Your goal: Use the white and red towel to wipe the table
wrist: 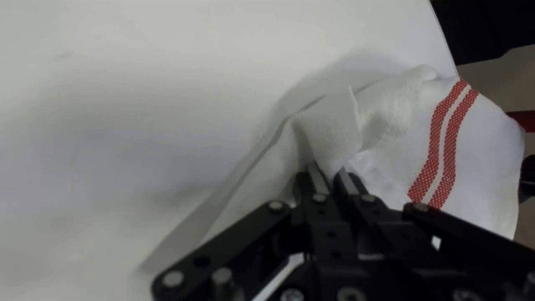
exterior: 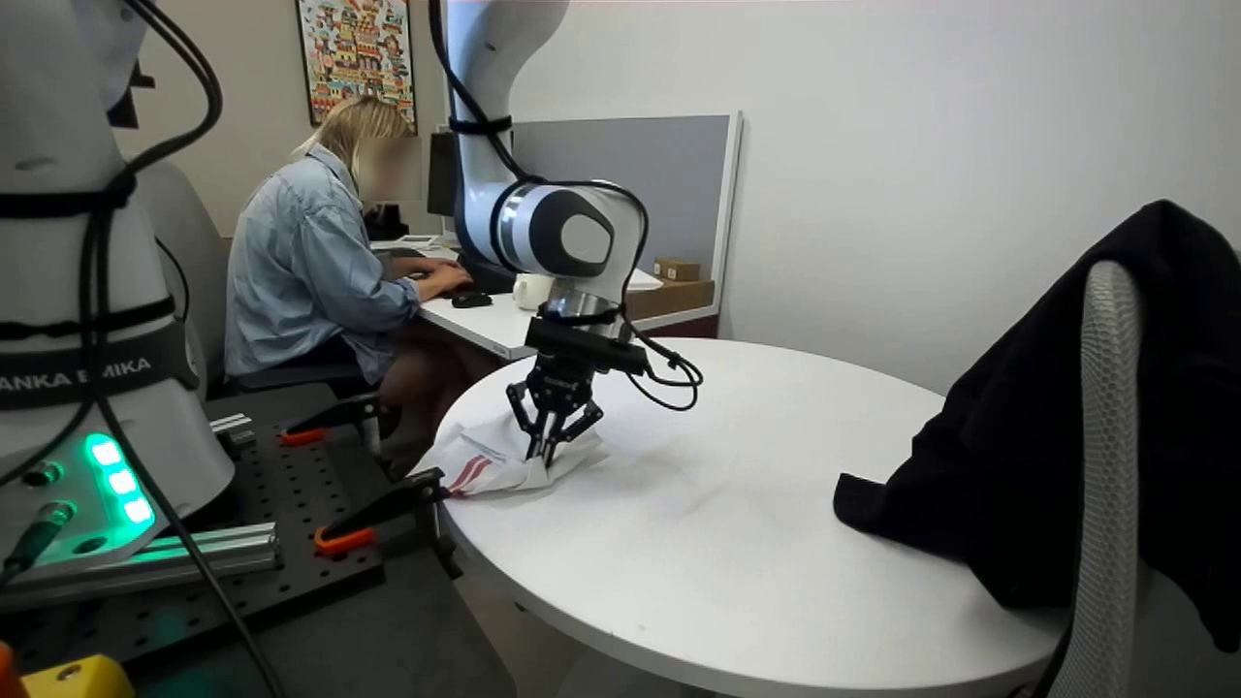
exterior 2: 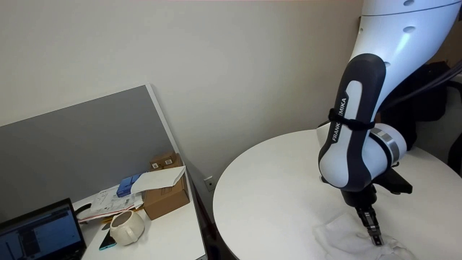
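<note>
The pincer [wrist: 330,176] is clamped on the white and red towel [wrist: 388,138]: its 2 fingers [wrist: 349,183] stand close together, with only a narrow gap between them, and a fold of cloth runs up into that gap in the wrist view. The pincer points down, its tips set among the folds; I cannot tell whether they press through to the tabletop [exterior: 756,523] underneath.

The towel lies crumpled on the round white tabletop, near its edge, and the end with 2 red stripes [wrist: 443,142] reaches past that edge. In an exterior view, a black and orange clamp [exterior: 388,509] shows just beside the striped end. In both exterior views the cloth spreads out around the fingertips in loose creases.

Well apart from the towel, a black garment [exterior: 1018,465] is draped over a chair [exterior: 1110,407]. A person [exterior: 301,262] in a blue shirt sits at a desk [exterior: 485,325] near the tabletop. A pale mug [exterior: 531,291] stands on the desk.
</note>
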Available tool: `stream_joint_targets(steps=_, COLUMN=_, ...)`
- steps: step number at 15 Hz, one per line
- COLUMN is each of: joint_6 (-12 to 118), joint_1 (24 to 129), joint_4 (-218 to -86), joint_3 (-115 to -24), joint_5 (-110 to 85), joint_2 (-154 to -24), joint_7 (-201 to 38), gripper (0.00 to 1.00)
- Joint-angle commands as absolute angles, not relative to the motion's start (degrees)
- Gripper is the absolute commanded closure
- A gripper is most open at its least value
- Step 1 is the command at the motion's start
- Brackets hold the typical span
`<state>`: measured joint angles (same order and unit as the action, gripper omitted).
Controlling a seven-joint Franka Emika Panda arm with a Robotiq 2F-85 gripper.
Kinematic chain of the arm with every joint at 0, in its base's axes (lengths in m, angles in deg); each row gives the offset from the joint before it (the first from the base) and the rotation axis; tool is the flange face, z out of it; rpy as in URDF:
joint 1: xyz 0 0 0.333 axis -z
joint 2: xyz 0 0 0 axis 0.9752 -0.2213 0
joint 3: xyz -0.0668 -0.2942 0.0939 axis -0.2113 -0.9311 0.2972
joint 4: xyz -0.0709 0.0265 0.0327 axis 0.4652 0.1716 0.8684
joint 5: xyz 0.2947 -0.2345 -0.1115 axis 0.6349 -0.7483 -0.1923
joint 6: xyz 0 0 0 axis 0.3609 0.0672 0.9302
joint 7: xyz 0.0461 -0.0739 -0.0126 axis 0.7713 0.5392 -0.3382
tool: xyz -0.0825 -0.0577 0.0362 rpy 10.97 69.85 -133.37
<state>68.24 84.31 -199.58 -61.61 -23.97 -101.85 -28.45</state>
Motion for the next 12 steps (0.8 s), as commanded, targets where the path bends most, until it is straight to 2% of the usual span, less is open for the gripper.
stream_joint_targets(steps=1, joint_6=78.1, joint_1=77.3, joint_4=-202.3, joint_3=-61.0, joint_5=-28.3, joint_2=-106.6, joint_7=-34.0, gripper=0.98)
stream_joint_targets(steps=7, joint_6=88.8, joint_1=61.3, joint_4=-202.5, joint_3=-65.0, joint_5=-42.5, joint_2=-106.7, joint_7=-50.9, gripper=0.98)
stream_joint_targets(steps=12, joint_6=99.0, joint_1=46.3, joint_4=-197.6, joint_3=-74.6, joint_5=-47.7, joint_2=-108.7, joint_7=-63.0, gripper=0.98)
